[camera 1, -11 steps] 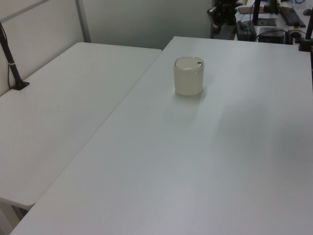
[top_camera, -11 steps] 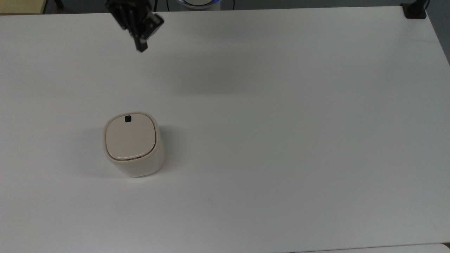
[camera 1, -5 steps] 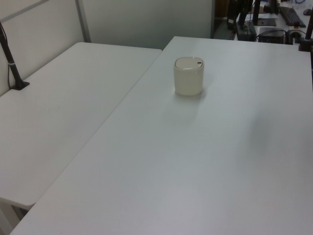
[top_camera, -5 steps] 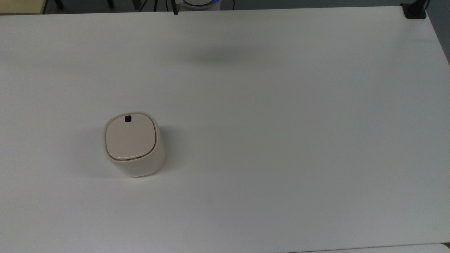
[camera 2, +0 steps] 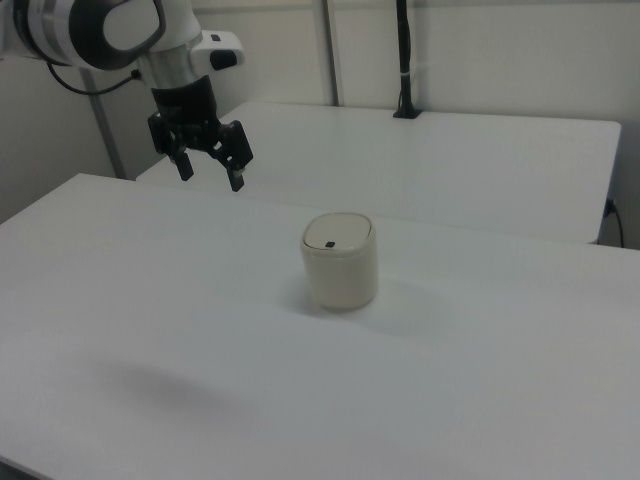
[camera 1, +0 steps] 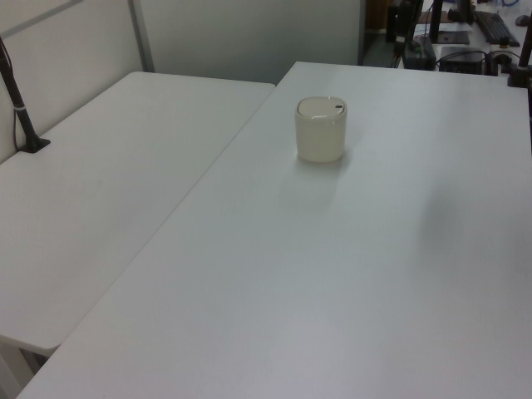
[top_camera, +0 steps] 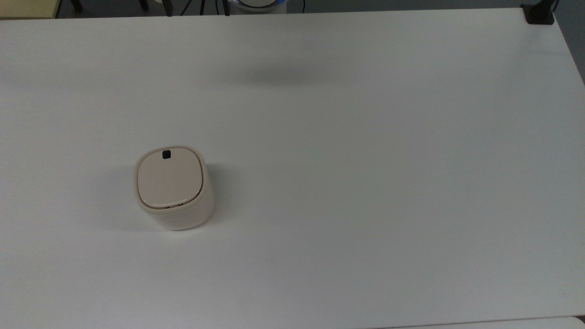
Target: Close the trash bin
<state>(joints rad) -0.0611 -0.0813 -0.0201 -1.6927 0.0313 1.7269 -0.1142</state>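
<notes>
**Trash bin sits shut as the arm pulls clear**

The trash bin [top_camera: 172,187] stands upright on the white table [top_camera: 365,183], toward the top view's left and about halfway down it, its flat lid [top_camera: 169,177] lying level inside the rim with the small black latch [top_camera: 166,154] at the lid's far edge. No brown interior shows from above or from either side. A second ago the claw hung over the far edge of the table at the top view's upper left; half a second ago it had already drawn back to the top view's upper edge, with only its fingertips showing, and the table beneath is bare now apart from a soft shadow near the far edge. The right view has the claw [camera 2: 209,170] raised well apart from the bin [camera 2: 340,259], up and toward the right view's left, its two fingers [camera 2: 237,180] spread with nothing between them. The bin itself has not shifted over that second. Whether the latch has truly caught is hard to judge, but with the lid flat and the arm withdrawn, the closing appears done.
</notes>
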